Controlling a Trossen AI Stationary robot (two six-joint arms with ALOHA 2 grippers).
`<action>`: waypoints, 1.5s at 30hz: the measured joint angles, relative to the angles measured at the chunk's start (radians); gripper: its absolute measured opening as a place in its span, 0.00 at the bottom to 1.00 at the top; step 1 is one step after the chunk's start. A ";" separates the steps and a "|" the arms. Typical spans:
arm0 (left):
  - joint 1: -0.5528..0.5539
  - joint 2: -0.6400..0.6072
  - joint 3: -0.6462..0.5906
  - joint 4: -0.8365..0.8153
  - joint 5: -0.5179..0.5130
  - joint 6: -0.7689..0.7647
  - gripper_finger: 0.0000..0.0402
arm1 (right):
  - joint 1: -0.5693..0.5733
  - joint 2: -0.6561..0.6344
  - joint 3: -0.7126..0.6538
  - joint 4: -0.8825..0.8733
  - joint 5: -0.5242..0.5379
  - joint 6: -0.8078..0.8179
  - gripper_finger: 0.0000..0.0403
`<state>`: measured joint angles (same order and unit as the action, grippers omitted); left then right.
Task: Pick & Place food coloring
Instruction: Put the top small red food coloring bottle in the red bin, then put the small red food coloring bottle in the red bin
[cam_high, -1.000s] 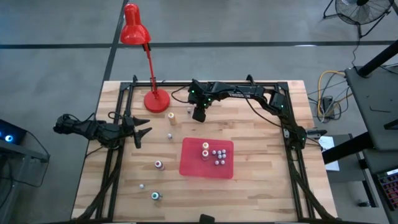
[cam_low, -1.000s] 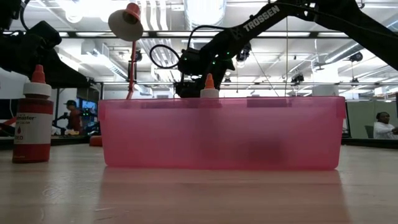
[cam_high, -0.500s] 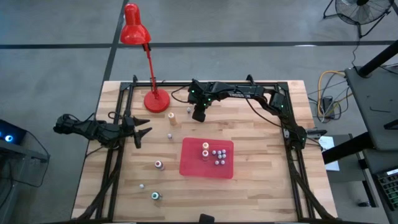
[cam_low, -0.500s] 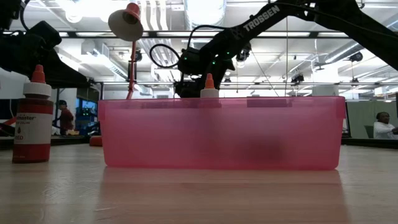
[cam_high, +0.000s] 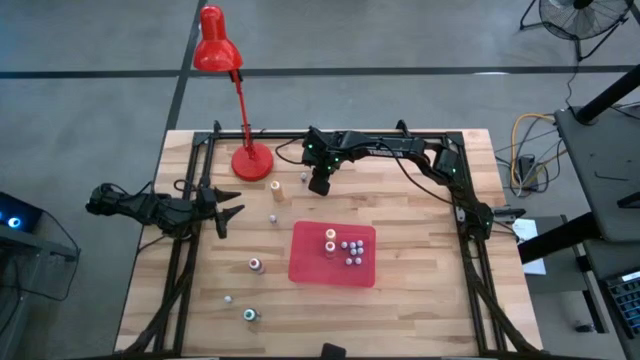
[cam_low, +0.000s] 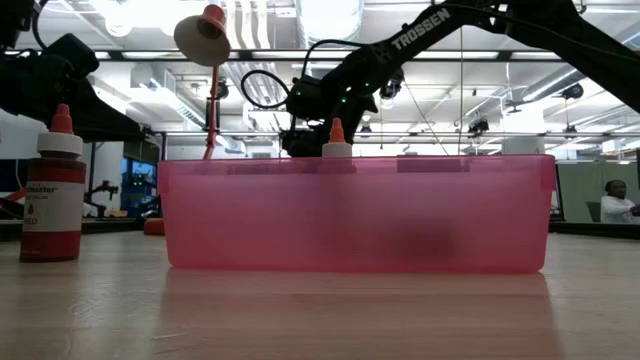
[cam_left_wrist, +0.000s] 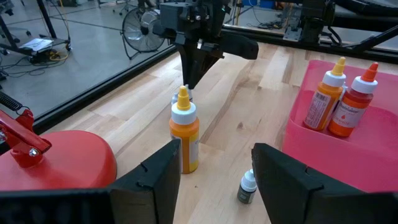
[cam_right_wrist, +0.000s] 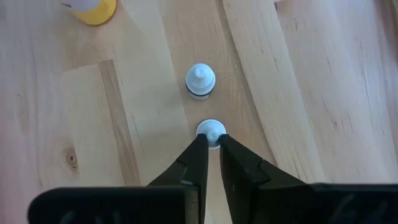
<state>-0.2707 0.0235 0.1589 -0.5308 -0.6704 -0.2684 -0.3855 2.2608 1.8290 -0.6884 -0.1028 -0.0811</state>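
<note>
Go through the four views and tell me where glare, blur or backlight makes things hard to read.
Low view: bright ceiling lights backlight the arms into dark outlines; the pink bin hides its contents as blurred shadows. Left wrist view: the red lamp base up close is soft. Right wrist view: even light, the white bottle cap sharp. High view: even, no glare.

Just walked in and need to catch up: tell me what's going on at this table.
The robot is sorting food coloring bottles into the pink bin. The right gripper is down near the table's far edge, closed on a tiny white-capped bottle, with another small bottle standing just beyond it. The left gripper waits open at the left side. Several bottles already sit in the bin; others, including an orange bottle, remain on the table.
</note>
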 joint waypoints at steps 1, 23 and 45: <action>0.000 0.000 0.000 0.000 0.000 0.000 0.42 | 0.000 0.000 0.000 0.000 0.000 0.000 0.08; 0.000 0.000 0.000 0.000 0.000 0.000 0.42 | 0.002 -0.001 -0.002 -0.019 0.026 0.013 0.02; 0.000 0.000 0.000 0.000 0.000 0.000 0.42 | 0.092 -0.311 -0.061 -0.138 0.087 0.134 0.02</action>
<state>-0.2709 0.0236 0.1586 -0.5308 -0.6704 -0.2687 -0.2938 1.9501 1.7678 -0.8263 -0.0158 0.0525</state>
